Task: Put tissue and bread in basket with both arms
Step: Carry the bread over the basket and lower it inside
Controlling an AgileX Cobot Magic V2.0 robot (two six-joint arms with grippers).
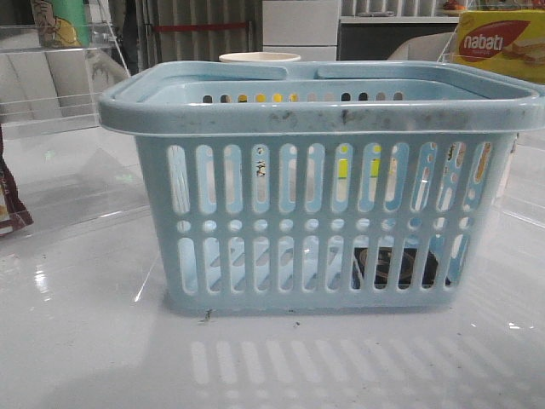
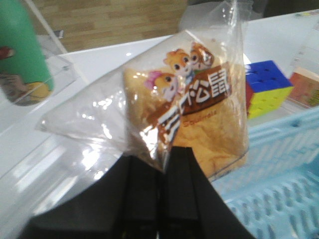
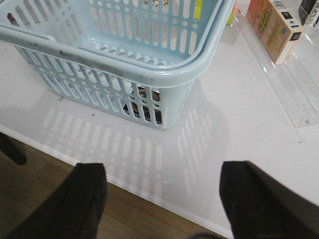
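The light blue basket stands in the middle of the front view. A dark pack, the tissue, lies on its floor at the right, seen through the slots; it also shows through the slots in the right wrist view. In the left wrist view my left gripper is shut on the clear wrapper of the bread, held up beside the basket wall. My right gripper is open and empty above the table's front edge, near the basket. Neither gripper shows in the front view.
A yellow-and-red nabati box stands at the back right. A colour cube and a green bottle in a clear holder lie beyond the bread. A clear tray with a carton sits right of the basket. A dark red packet is at the left.
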